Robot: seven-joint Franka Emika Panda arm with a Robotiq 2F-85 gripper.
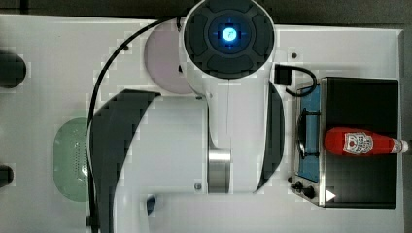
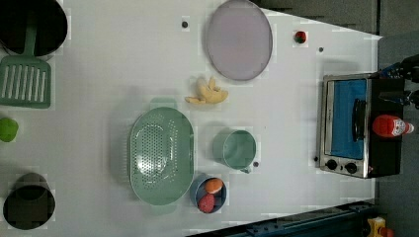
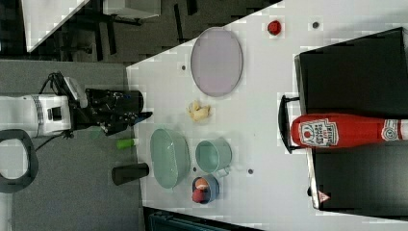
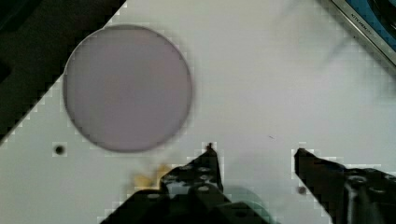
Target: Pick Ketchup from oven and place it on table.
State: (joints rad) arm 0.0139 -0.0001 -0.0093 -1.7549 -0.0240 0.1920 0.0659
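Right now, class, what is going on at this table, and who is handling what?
A single robot arm is set up to move the ketchup, which lies on its side on top of the oven, cap end hanging past the top's edge. Nothing is handling it yet. The gripper hangs above the bare table near the lilac plate, its fingers apart with nothing between them. The oven door looks closed. A banana, colander, cup and small bowl sit untouched on the table.

A lilac plate (image 2: 239, 39) lies near a banana (image 2: 207, 92).
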